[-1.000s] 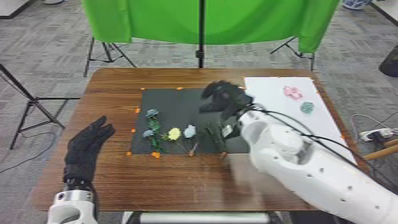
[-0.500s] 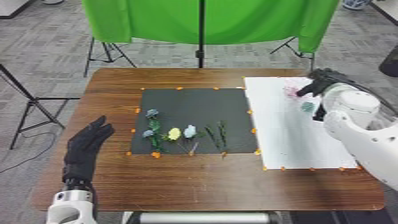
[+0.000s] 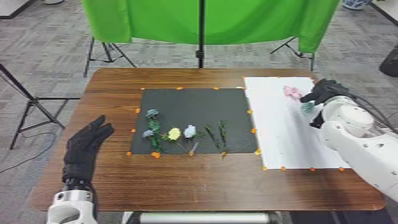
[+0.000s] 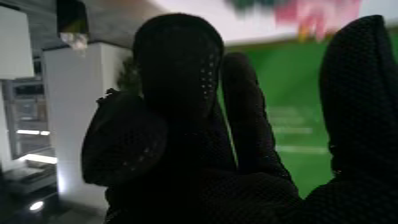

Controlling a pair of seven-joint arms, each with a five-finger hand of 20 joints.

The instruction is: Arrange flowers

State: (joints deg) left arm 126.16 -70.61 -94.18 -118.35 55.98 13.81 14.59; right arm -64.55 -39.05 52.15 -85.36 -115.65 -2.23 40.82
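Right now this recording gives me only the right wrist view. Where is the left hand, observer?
Observer: The left hand is at the table's left side, left of the dark mat, its fingers straight and pointing toward the far side.
Operator: Is anything yellow lying on that mat?
Observer: Yes, a yellow flower, just left of a pale blue one.
Operator: And which flower is my right hand nearest, on the white sheet?
Observer: The teal flower, right beside it in the head view; I can't tell whether they touch.
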